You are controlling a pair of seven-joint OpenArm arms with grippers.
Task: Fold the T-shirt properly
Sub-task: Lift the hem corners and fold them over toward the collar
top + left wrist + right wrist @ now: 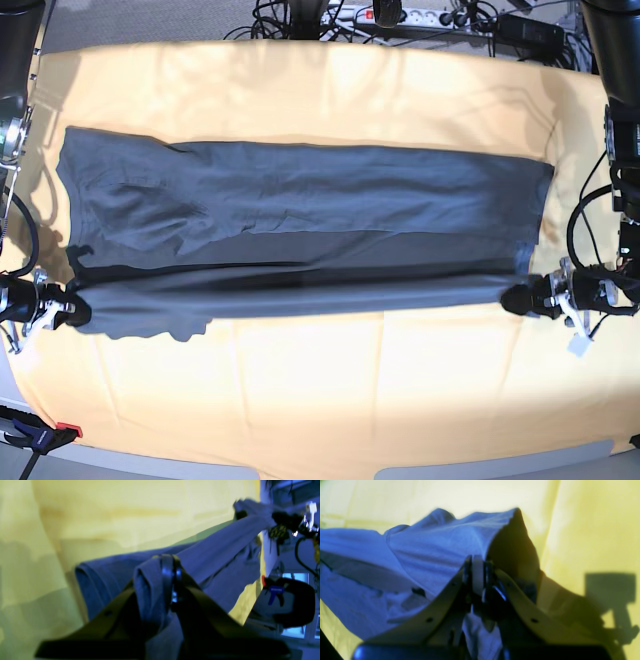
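Pincer (82,308) tips buried in T-shirt (290,215)

Wrist views blurred, shadows on yellow cloth (575,535); base view brighter.

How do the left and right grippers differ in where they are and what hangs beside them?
In the base view, the left gripper is at the shirt's right-hand end, the right gripper at its left-hand end. A loose flap of the T-shirt hangs beside the right gripper; none shows beside the left. Both are shut on the shirt.
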